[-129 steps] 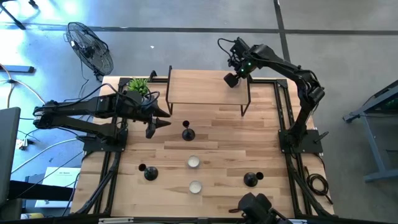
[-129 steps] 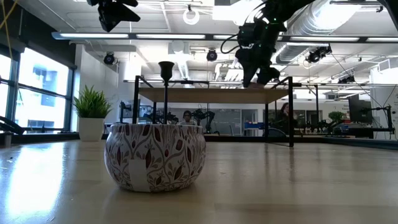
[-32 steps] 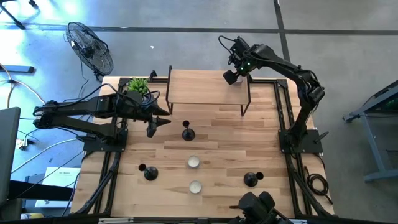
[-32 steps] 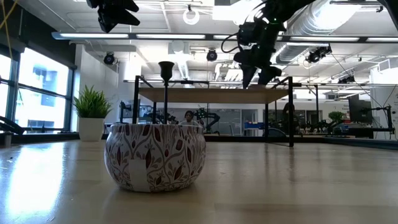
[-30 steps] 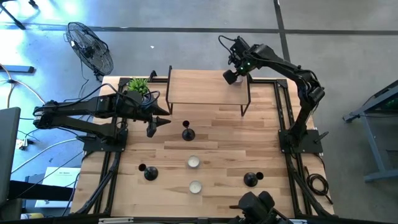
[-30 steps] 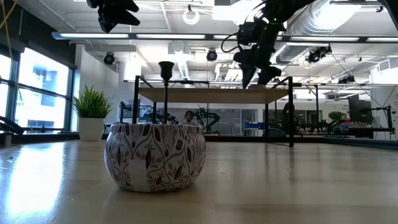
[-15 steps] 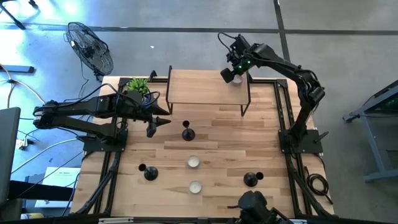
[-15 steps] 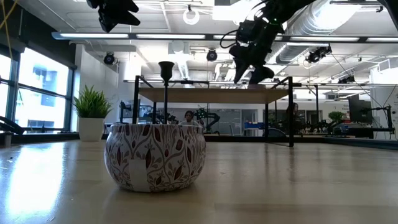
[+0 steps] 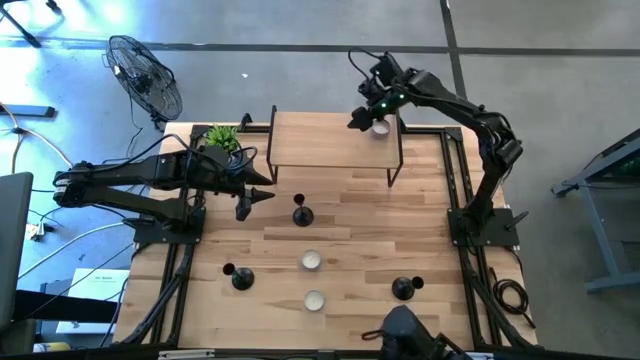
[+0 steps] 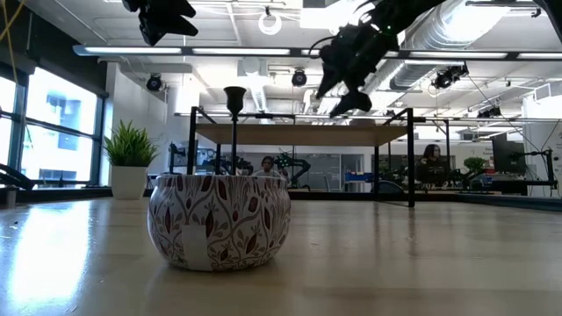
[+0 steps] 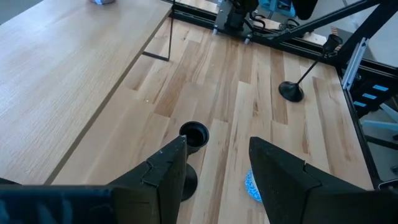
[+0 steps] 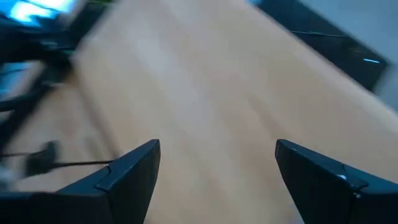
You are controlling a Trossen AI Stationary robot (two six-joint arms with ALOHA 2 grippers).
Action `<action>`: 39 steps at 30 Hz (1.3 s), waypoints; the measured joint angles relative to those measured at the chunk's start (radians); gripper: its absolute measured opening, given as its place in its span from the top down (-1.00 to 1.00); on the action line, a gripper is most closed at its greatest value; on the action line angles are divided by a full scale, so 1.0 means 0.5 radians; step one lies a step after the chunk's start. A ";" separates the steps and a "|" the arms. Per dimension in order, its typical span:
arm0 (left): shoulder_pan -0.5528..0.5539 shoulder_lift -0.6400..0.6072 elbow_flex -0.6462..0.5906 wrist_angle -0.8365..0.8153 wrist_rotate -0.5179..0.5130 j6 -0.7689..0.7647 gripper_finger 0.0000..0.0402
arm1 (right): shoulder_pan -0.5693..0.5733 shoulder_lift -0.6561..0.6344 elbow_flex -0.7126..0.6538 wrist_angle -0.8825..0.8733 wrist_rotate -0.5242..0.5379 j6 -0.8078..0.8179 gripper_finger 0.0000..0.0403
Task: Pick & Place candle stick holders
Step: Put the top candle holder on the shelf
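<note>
Placement on the raised wooden shelf (image 9: 330,138) at the high view's upper centre looks just finished: a small round silvery-white tealight cup (image 9: 380,127) sits at its right end, and the right gripper (image 9: 356,121) hangs beside it, fingers wide apart and empty. Three black round-based candle stick holders (image 9: 301,214) and two more cups stand on the table below. Next comes a reach for another piece. The left gripper (image 9: 252,198) waits left of centre, half-open near the middle holder. Against half a second ago, the right gripper has swung leftward, probably retreating.
</note>
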 joint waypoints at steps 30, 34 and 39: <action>0.000 0.000 0.000 0.002 -0.007 0.000 0.14 | 0.001 0.000 0.001 0.551 0.086 1.213 -0.55; 0.000 0.000 0.000 0.001 -0.007 0.000 0.14 | 0.018 0.000 0.001 0.688 -0.056 1.294 -0.55; 0.000 0.000 0.000 0.000 0.011 -0.016 0.14 | 0.225 -0.091 0.001 0.944 -0.235 1.046 -0.55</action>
